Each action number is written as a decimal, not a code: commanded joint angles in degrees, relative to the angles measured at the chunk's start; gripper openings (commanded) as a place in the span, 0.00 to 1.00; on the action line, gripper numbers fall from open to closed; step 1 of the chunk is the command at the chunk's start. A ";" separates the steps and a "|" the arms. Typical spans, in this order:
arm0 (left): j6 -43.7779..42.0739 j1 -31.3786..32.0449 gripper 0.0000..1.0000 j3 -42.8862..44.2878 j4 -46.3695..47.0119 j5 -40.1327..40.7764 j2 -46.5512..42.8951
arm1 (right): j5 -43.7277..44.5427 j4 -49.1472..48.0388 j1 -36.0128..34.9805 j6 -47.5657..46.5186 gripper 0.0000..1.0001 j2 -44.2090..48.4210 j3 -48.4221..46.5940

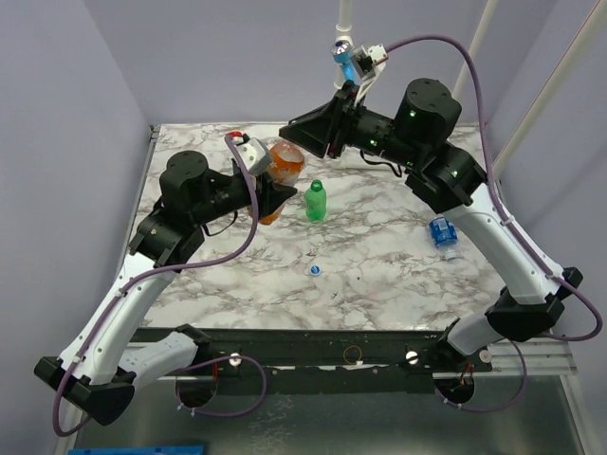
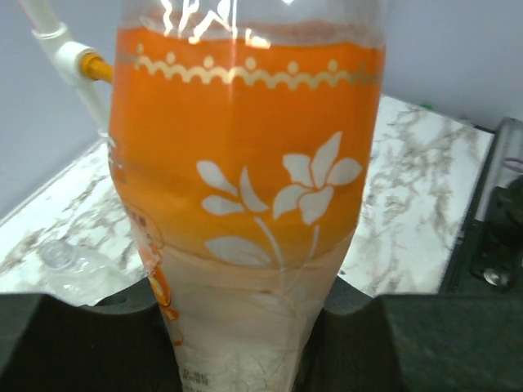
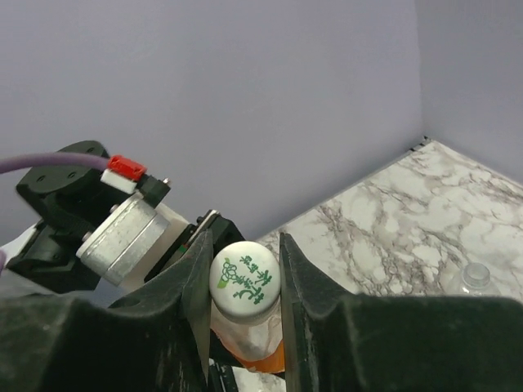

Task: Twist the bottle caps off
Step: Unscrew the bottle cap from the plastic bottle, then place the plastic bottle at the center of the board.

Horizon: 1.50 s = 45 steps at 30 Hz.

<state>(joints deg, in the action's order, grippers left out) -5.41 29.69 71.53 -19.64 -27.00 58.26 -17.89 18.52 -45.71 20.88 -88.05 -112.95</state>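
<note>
My left gripper (image 2: 245, 347) is shut on the lower body of the orange bottle (image 2: 245, 163), which has a white flower print, and holds it off the table (image 1: 379, 284). From above, that orange bottle (image 1: 285, 163) sits between the two grippers. My right gripper (image 3: 245, 282) is shut on its bottle cap (image 3: 245, 276), which is white with green print, with a finger pressing each side. The right gripper (image 1: 296, 133) hides this cap in the top view. A green bottle (image 1: 316, 201) stands upright mid-table. A blue-labelled bottle (image 1: 443, 234) lies at the right. A loose cap (image 1: 315, 269) lies near the middle.
A clear bottle (image 2: 69, 263) lies on the marble to the left of the held one in my left wrist view. White pipes with a blue fitting (image 1: 343, 57) and an orange fitting (image 2: 94, 67) rise at the back. Grey walls enclose the table on three sides.
</note>
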 commanded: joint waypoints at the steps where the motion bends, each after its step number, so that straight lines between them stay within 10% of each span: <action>1: 5.14 -0.07 0.00 -1.16 0.74 -16.74 -2.85 | -15.26 -7.82 0.71 -4.65 0.01 3.90 2.39; 11: 20.42 -0.07 0.00 3.89 2.93 -47.39 0.05 | -59.17 -27.96 2.69 8.67 0.00 3.47 7.46; 17: 19.77 -0.16 0.00 3.01 3.02 -47.46 -0.05 | -55.48 -24.75 2.94 5.01 0.01 5.27 8.91; 21: 16.03 -0.25 0.00 2.36 2.94 -39.57 -0.59 | -38.47 -12.03 2.94 -3.41 0.70 6.38 6.45; 24: 11.18 -0.21 0.00 1.07 2.76 -27.96 -0.88 | -21.19 -10.38 2.92 -4.91 1.00 8.22 7.50; 31: 3.31 -0.18 0.00 -0.42 2.91 -7.96 -1.21 | -7.21 -2.79 2.89 -3.12 1.00 5.02 1.72; 45: 4.57 -0.23 0.00 -1.22 4.05 -8.76 -1.60 | -11.47 -2.36 2.83 -0.04 0.75 2.75 4.55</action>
<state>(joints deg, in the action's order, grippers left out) -0.73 29.58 71.00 -17.17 -35.44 57.45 -29.17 15.57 -42.74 19.46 -84.23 -109.06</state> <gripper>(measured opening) 0.374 0.788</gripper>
